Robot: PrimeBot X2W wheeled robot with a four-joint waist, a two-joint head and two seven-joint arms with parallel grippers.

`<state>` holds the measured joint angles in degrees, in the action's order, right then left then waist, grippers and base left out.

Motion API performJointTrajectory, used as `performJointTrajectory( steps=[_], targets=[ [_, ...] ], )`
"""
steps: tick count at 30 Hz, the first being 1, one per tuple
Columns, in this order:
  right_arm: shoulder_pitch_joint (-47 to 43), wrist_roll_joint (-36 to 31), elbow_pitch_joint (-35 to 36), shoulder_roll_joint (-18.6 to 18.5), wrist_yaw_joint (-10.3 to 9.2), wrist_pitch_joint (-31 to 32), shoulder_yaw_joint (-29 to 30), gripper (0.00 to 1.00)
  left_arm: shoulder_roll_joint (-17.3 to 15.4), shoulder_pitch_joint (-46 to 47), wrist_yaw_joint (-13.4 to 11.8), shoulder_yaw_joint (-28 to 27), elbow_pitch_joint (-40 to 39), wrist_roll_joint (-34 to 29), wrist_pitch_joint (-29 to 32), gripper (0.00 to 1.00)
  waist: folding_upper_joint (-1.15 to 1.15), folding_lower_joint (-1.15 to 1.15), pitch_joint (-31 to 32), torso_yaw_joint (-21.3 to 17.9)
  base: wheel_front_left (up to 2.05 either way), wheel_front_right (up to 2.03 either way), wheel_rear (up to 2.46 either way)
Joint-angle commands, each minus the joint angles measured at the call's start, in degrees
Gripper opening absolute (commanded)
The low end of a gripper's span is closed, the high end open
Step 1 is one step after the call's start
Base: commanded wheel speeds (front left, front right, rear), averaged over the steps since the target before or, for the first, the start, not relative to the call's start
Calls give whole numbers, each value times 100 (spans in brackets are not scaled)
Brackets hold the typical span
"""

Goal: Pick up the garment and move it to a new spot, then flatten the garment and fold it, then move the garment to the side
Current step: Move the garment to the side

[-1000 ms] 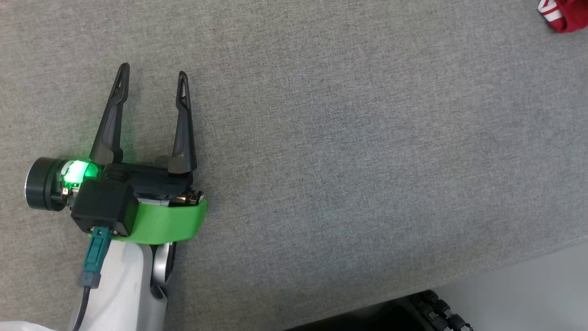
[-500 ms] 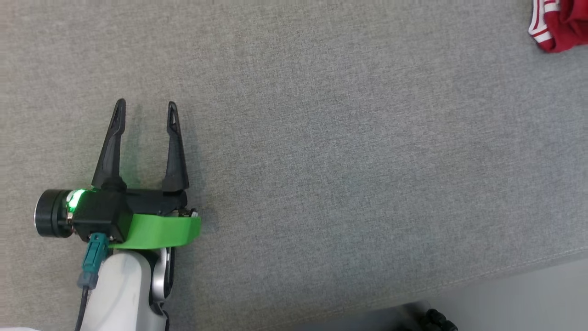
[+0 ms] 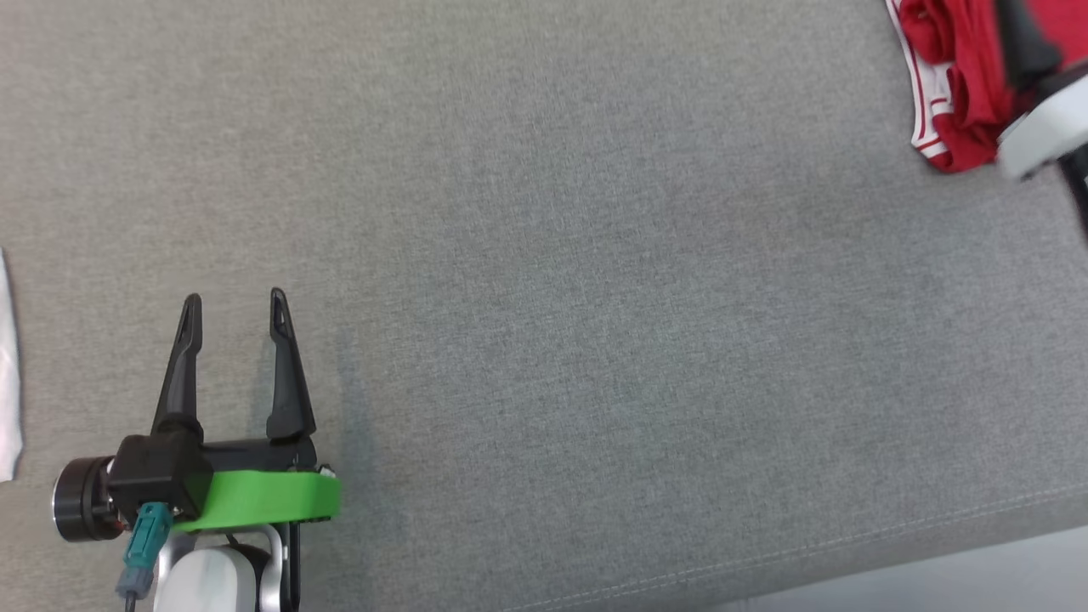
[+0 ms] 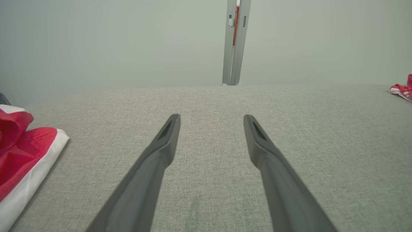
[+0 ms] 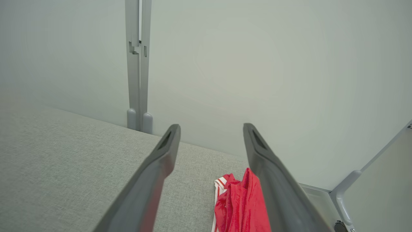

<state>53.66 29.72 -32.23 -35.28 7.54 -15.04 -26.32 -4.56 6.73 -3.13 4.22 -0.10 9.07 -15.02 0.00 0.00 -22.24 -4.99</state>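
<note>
at the far right edge of the grey worktop [image 3: 544, 255] the red garment [image 3: 952, 85] lies bunched under the right gripper [image 5: 210, 129], jaws apart and empty, left gripper [image 3: 231, 299] spread too, so i'd guess flattening, folding and moving aside are left.

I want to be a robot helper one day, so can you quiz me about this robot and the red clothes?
1. True or false: the left gripper is holding the red garment.
2. The garment's stripes are: A blue, B white, C black.
3. Fill in: above the garment, the right gripper has its jaws ____.

Key: 1 false. 2 B. 3 open.
</note>
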Motion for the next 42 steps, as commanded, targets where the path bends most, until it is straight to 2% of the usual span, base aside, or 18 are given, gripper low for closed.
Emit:
performJointTrajectory(
  steps=[1,8,22,33,42],
  targets=[
    [-317,-123,147,130,-11,-14,120,100,10,-108,22,-31,8,14,-17,100,0,0,447,129,0,0,0],
    [-1753,-540,897,730,-11,-15,800,100,67,-278,129,-142,198,83,-18,100,0,0,825,245,0,0,0],
    [-4124,-927,2000,1620,-11,-16,1832,100,99,-535,355,-366,588,70,-17,100,0,0,1496,408,0,0,0],
    [-5270,-1267,2494,2385,-10,14,2295,100,128,-743,493,-429,833,87,-18,100,0,0,1951,594,0,0,0],
    [-5590,-1449,2686,2613,-10,201,2386,100,141,-842,564,-501,943,65,-18,100,0,0,2151,693,0,0,0]
  ],
)
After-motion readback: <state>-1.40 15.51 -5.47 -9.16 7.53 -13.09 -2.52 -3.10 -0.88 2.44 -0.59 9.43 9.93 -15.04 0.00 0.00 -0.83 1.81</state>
